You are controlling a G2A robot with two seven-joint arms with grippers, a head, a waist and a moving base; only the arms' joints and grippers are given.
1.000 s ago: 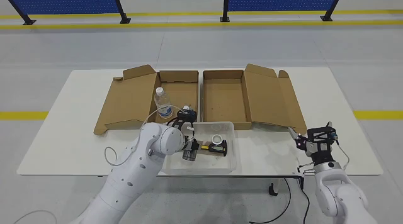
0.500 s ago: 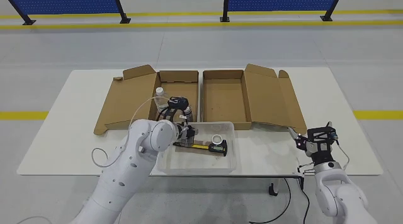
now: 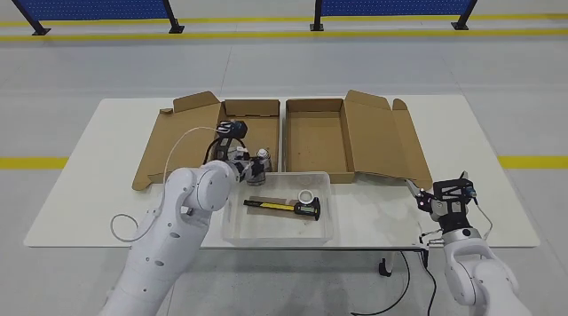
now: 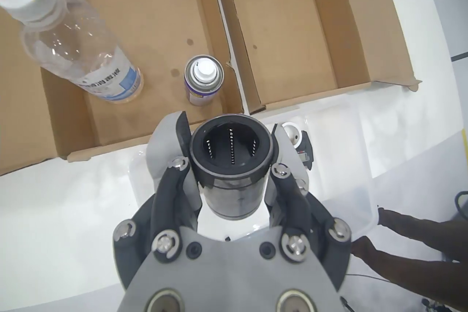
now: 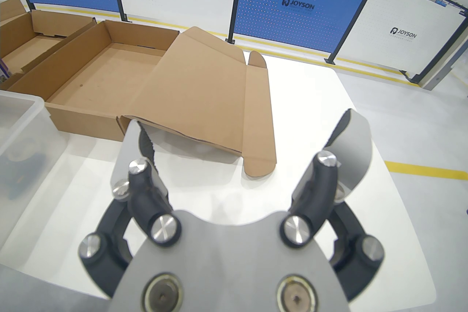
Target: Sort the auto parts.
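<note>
A white table (image 3: 106, 165) carries the work. The left gripper (image 4: 231, 139) pinches a black linear bearing (image 4: 231, 163) upright, just by the left box's (image 4: 153, 17) near rim, centre-left in the top view. It is probably best lowered onto bare cardboard, clear of the spray can (image 4: 203, 79) and bottle (image 4: 73, 46). The right gripper (image 5: 241, 141) hangs spread, lower right.

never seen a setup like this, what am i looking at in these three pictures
This is a two-armed robot at a white table. One picture looks down from above its arms; the other two come from cameras on its wrists, each showing its own gripper. The left gripper is shut on a black cylindrical part with rows of tiny balls inside. The left cardboard box holds a water bottle and a spray can, the right cardboard box sits beside it, and a clear bin holds a yellow-and-black tool. The right gripper is open, holding nothing.
</note>
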